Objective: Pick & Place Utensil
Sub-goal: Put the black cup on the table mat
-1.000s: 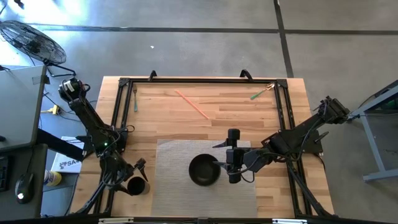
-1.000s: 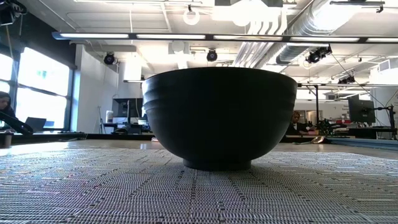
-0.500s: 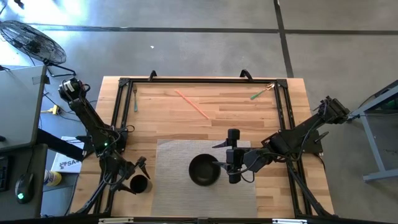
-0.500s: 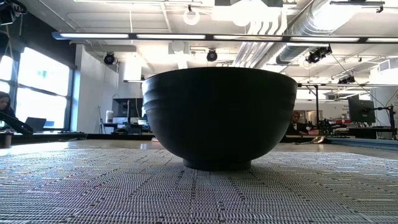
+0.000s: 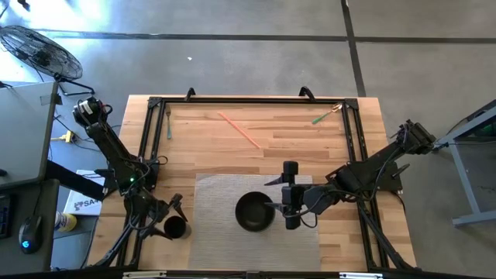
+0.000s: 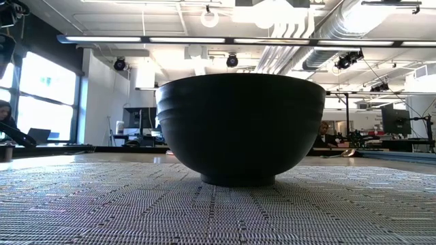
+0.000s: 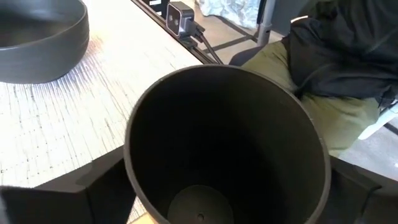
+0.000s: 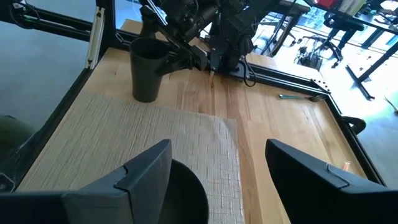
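A dark cup [image 5: 175, 228] stands upright by the woven mat's [image 5: 217, 240] left edge, near the table's front, with my left gripper [image 5: 169, 217] shut on it. The cup [image 8: 148, 67] also shows in the right wrist view. A black bowl [image 5: 253, 211] rests on its foot on the mat. My right gripper [image 5: 273, 203] hangs open at the bowl's right side and touches nothing that I can see. Far off lie a fork [image 5: 168, 121], a thin pink stick [image 5: 239, 129] and a green-handled utensil [image 5: 322, 117]. My left gripper holds the cup's wall [image 7: 134, 168] just below the rim, pinched between the two fingers [image 7: 93, 186] on opposite sides. The fingers come in about level from the table's left. The cup is upright, mouth up; whether its base touches the wood cannot be told.
A black metal frame [image 5: 147, 155] runs along the table's left, far and right sides. The bowl [image 6: 240, 126] fills the low view. A small camera [image 7: 180, 15] sits at the table's near edge. A person sits past that edge [image 7: 323, 74].
My left gripper has carried the cup a short way toward the table's right, closer to the mat's left edge, and the cup has stayed upright.
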